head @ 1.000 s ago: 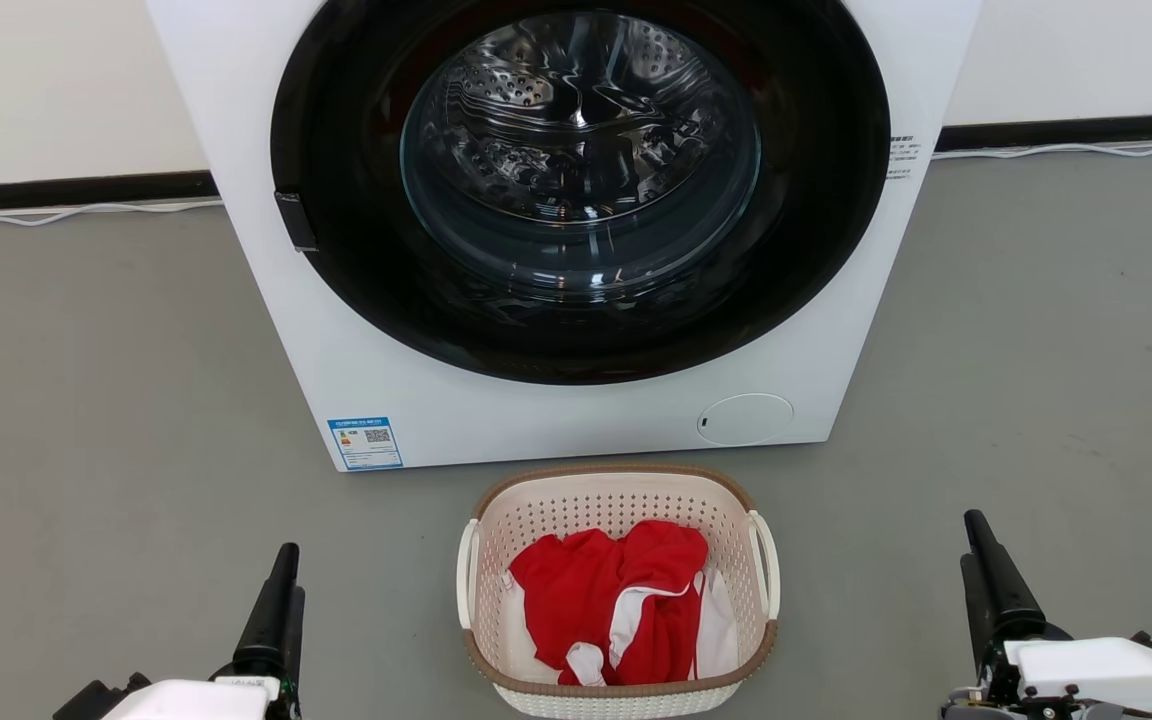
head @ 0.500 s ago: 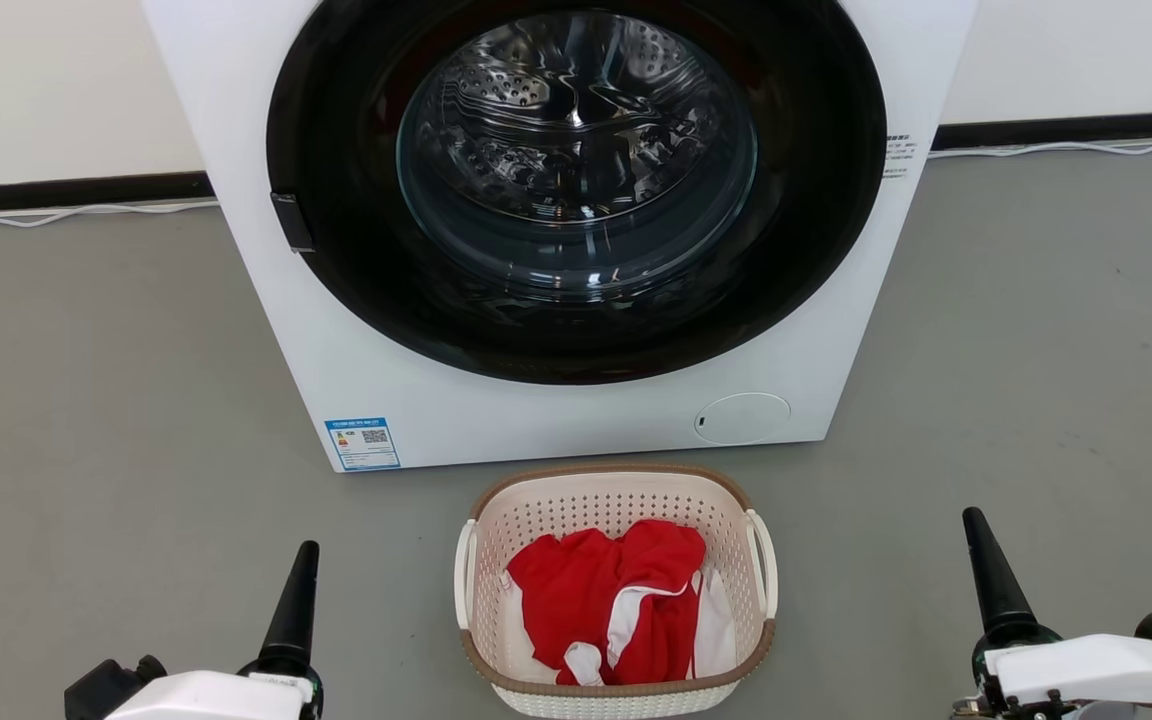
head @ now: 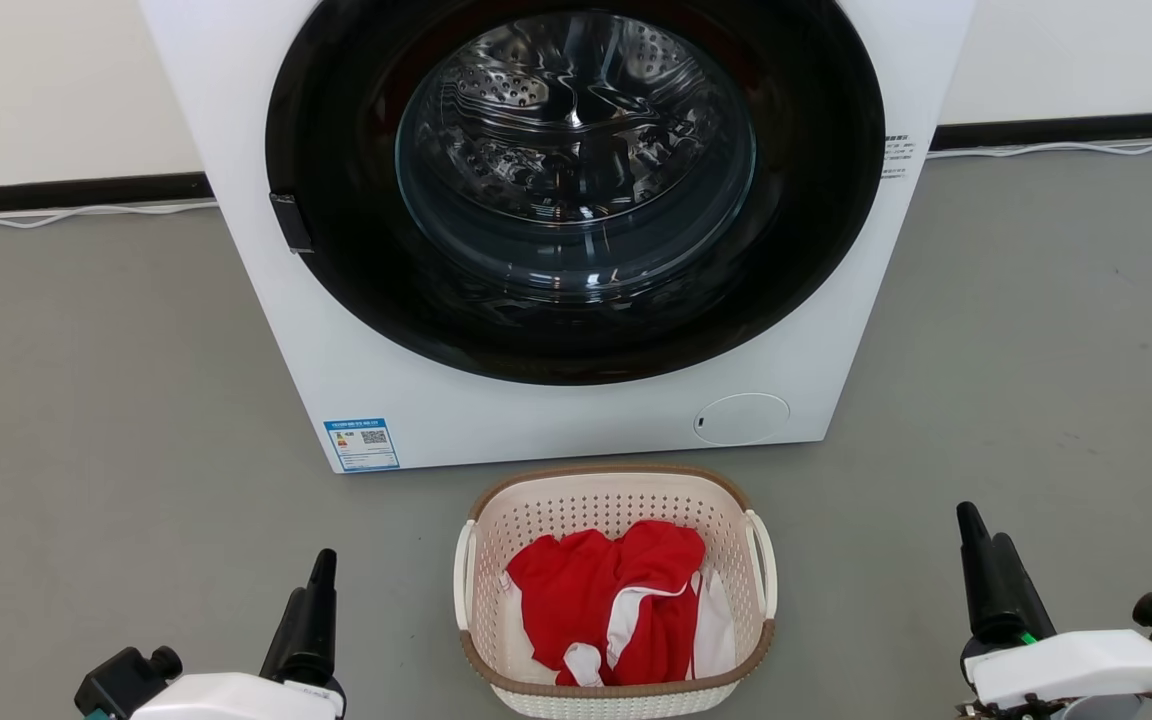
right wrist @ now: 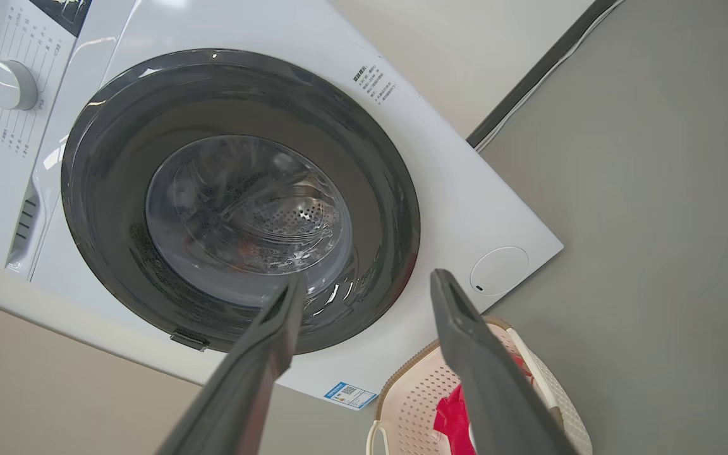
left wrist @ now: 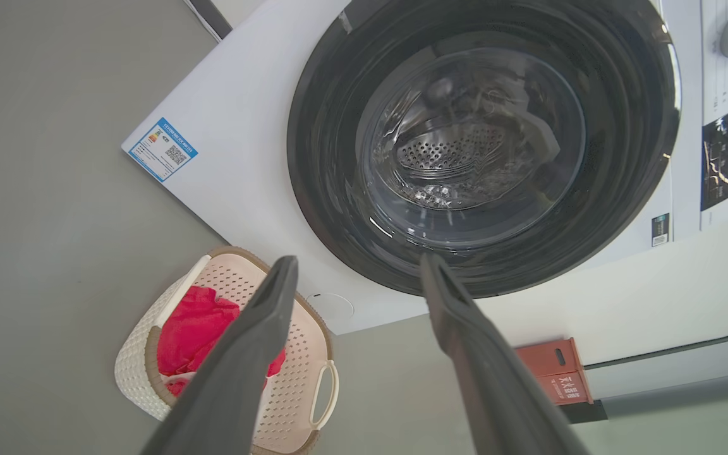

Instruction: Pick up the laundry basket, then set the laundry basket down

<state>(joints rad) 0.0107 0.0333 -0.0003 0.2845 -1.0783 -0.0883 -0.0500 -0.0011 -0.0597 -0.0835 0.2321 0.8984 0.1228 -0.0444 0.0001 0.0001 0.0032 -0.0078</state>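
Observation:
The cream laundry basket (head: 614,505) with a brown rim and white side handles stands on the grey floor, just in front of the washing machine. Red and white clothes (head: 611,600) lie inside it. My left gripper (head: 321,572) is high above the floor at the basket's left, apart from it, and open with nothing between its fingers (left wrist: 256,341). My right gripper (head: 976,530) is further off at the basket's right, open and empty too, fingers (right wrist: 465,341) spread. The left wrist view shows the basket (left wrist: 136,354) at lower left, and the right wrist view has the basket (right wrist: 414,392) at the bottom.
The big white washing machine (head: 356,380) with its dark round door (head: 576,190) stands close behind the basket. A white cable (head: 76,212) runs along the wall's dark skirting. A red crate (left wrist: 553,373) sits beside the machine.
Both grippers have turned about their wrists, and the left one has stayed in about the same place. The basket has not moved.

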